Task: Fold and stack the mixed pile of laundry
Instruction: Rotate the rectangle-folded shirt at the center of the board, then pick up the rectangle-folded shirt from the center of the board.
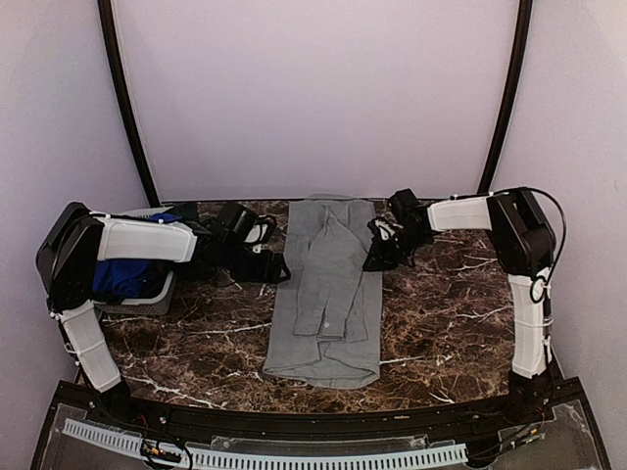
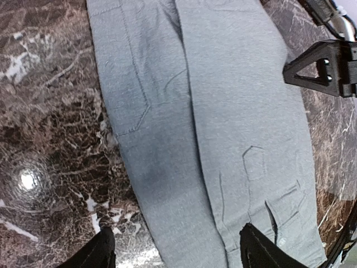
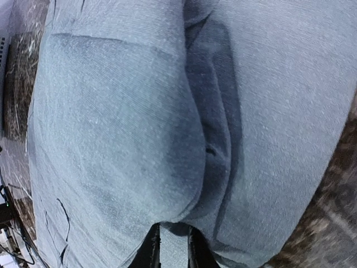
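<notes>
On my left, the royal-blue T-shirt (image 1: 122, 279) sits bunched in the small grey basket (image 1: 147, 302). My left gripper (image 1: 277, 267) hangs spread wide, holding nothing, at the edge of the grey shirt (image 1: 328, 294). The shirt is a soft knit strip folded lengthwise, lying mid-table on glossy veined marble (image 1: 441, 323). My right gripper (image 1: 378, 257) is part open at its right edge. Next, I judge, comes a crosswise fold, which needs both hands gripping.

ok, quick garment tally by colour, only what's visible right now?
Grey: 1, the grey shirt spread out lengthwise on the table
Blue: 1, the blue garment in the basket, mostly hidden
Total: 2 visible; no red-orange or dark cloth can be made out.
</notes>
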Available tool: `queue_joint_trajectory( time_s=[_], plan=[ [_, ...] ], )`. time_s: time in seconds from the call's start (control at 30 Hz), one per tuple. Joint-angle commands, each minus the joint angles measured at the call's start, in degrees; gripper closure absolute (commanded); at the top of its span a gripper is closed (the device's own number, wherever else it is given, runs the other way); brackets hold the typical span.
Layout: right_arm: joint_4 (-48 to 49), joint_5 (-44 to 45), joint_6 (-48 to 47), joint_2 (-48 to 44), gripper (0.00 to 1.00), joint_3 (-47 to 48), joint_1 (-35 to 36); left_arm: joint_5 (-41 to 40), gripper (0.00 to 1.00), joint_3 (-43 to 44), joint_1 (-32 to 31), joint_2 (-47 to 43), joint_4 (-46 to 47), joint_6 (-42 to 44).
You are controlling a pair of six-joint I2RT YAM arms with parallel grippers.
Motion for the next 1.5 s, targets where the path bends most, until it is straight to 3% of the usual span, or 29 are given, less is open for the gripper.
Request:
queue_joint_trajectory(
  time_s=[0.0,0.07,0.17,0.27,0.33,0.37,0.43,0.53,0.63,0.8,1.0,1.23,1.47],
  plan=[
    [-2.78,1.35,-0.69,3.54,0.85,5.57,-2.25,-2.5,0.16,-1.41,-0.16,-6.31,1.47,0.26],
    [-4.1,1.39,-1.16,3.49,0.84,7.72,-2.96,-3.42,0.02,-3.03,-0.16,-8.93,2.8,0.01],
    [-5.58,1.82,-2.54,0.03,0.81,8.8,-3.29,-4.39,0.01,-6.53,-0.09,-12.89,5.74,-1.73],
    [-4.1,0.72,-2.88,-8.02,0.69,5.47,-3.25,-5.49,0.01,-9.9,-0.07,-17.96,9.33,-5.71],
    [-2.19,0.0,-2.51,-16.03,0.64,2.08,-3.31,-3.72,0.01,-15.01,-0.07,-21.98,16.0,-7.81],
    [-1.16,-0.47,-2.25,-18.27,0.63,0.39,-3.31,1.08,0.01,-17.43,0.11,-24.14,18.4,-8.11],
    [0.53,-0.99,-1.54,-25.77,0.57,-3.86,-3.38,6.05,0.01,-16.85,0.27,-25.48,14.7,-8.59],
    [3.75,-4.88,1.46,-35.33,0.45,-12.36,-4.27,6.9,0.01,-16.12,-1.57,-27.23,7.53,-9.65],
    [3.77,-9.59,4.26,-42.25,0.45,-20.61,-4.33,6.72,0.01,-21.12,-5.03,-30.92,4.57,-12.89],
    [4.98,-14.24,9.73,-49.98,0.48,-36.41,-1.31,8.98,0.16,-30.49,-9.6,-34.74,3.61,-18.43],
    [9.7,-13.32,16.98,-52.73,0.5,-49.76,6.81,9.75,0.45,-36.03,-14.34,-34.43,6.42,-25.22],
    [15.14,-13.05,20.65,-51.33,0.52,-57.63,9.66,10.54,0.54,-38.12,-17.94,-26.36,16.12,-30.09],
    [23.75,-15.54,23.26,-42.48,0.54,-58.2,11.07,10.47,0.57,-36.86,-18.88,-19.42,19.89,-31.78]
  ],
)
